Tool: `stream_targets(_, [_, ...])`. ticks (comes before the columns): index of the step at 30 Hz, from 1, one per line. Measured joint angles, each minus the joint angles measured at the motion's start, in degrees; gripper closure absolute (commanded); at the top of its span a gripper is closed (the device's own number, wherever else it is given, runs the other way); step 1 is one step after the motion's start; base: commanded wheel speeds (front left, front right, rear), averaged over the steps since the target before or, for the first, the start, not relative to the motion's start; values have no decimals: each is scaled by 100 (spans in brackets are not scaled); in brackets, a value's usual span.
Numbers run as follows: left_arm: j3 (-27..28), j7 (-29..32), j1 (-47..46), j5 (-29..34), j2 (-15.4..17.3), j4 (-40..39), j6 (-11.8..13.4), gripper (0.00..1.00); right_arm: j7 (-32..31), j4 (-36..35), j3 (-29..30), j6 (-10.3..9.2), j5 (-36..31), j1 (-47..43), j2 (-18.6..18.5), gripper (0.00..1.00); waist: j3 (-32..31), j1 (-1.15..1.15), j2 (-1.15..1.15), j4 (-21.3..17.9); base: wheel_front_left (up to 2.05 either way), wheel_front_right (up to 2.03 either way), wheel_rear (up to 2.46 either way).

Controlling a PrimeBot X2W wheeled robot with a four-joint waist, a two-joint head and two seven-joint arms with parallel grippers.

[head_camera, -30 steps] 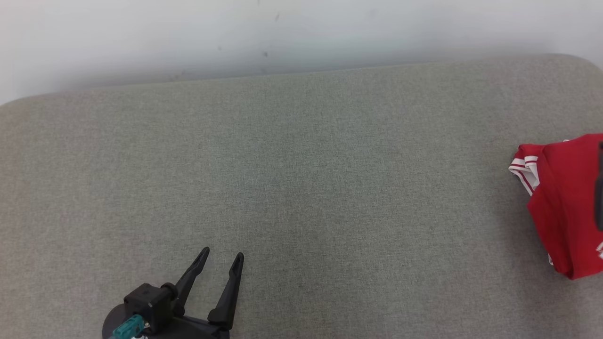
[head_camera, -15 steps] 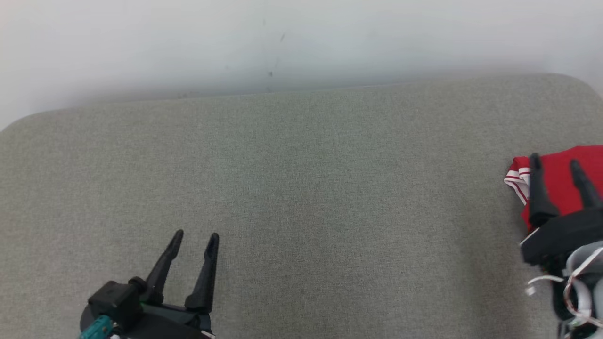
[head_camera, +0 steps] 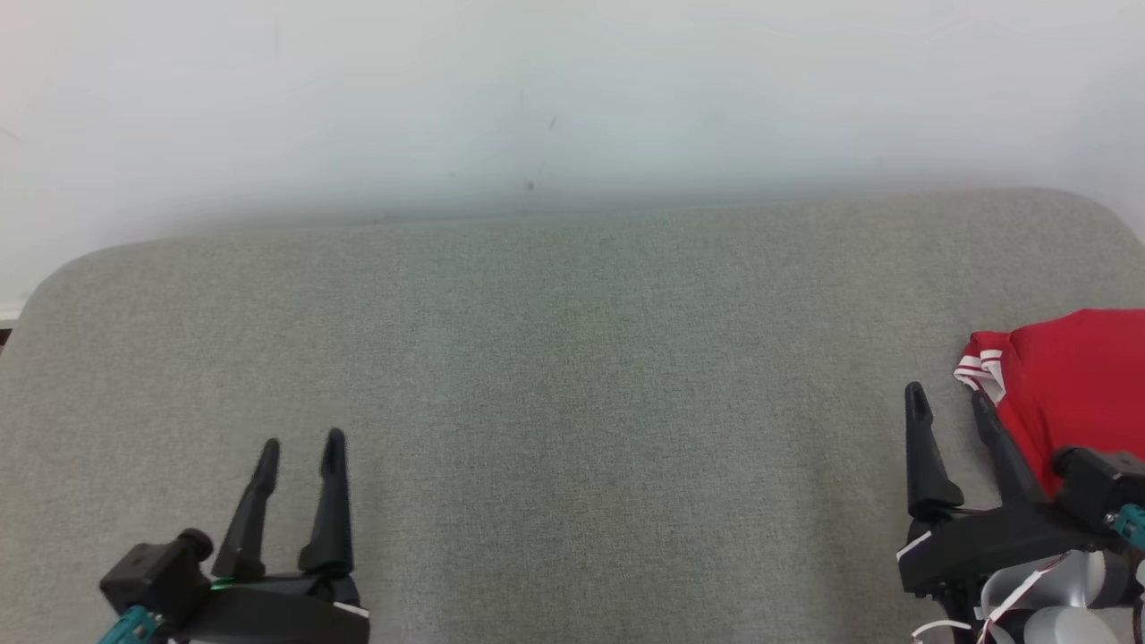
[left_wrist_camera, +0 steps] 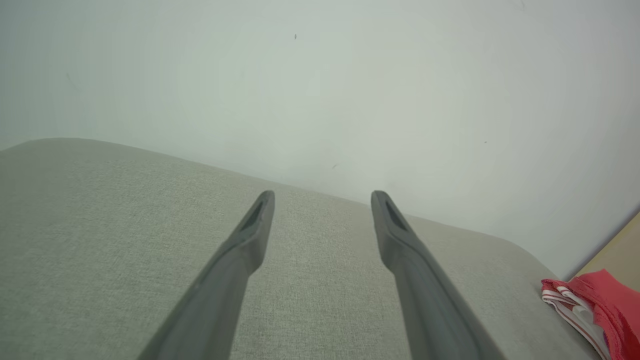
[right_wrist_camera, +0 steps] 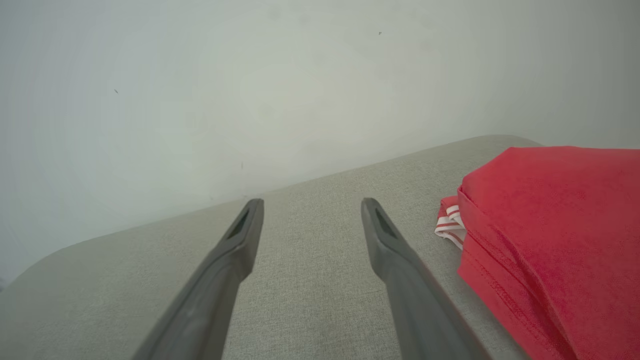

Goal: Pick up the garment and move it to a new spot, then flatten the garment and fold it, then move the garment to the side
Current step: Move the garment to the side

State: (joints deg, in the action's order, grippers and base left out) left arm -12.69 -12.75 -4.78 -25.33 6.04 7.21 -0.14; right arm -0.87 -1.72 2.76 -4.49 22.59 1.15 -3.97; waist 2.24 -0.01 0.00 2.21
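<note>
- Red garment (head_camera: 1069, 385) at the right end of the grey pad (head_camera: 572, 358), cut off by the head view's right edge; white-striped trim (head_camera: 982, 368) at its left corner.
- Near left: left gripper (head_camera: 301, 440), fingers spread wide, empty, pointing far.
- Near right: right gripper (head_camera: 946, 394), likewise wide and empty, just left of the garment, apart.

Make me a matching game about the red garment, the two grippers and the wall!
Things:
1 garment
2 left gripper
3 right gripper
4 wall

Places in the head view:
A pale, behind the grey cushion
B lower left, open
C red, at the right edge
D lower right, open, beside the garment

Pairs: 1-C, 2-B, 3-D, 4-A
</note>
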Motion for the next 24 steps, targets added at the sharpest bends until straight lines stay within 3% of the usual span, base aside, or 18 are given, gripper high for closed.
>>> stream_targets(3, [125, -16, 92, -52, 20, 14, 121, 0, 163, 13, -119, 51, -1, 2, 5, 0, -56, 0, 0, 32, 0, 0, 0])
stream_targets(24, [200, 213, 343, -182, 165, 113, 164, 0, 702, 606, -588, 298, -7, 27, 33, 0, -254, 1, 1, 54, 0, 0, 0])
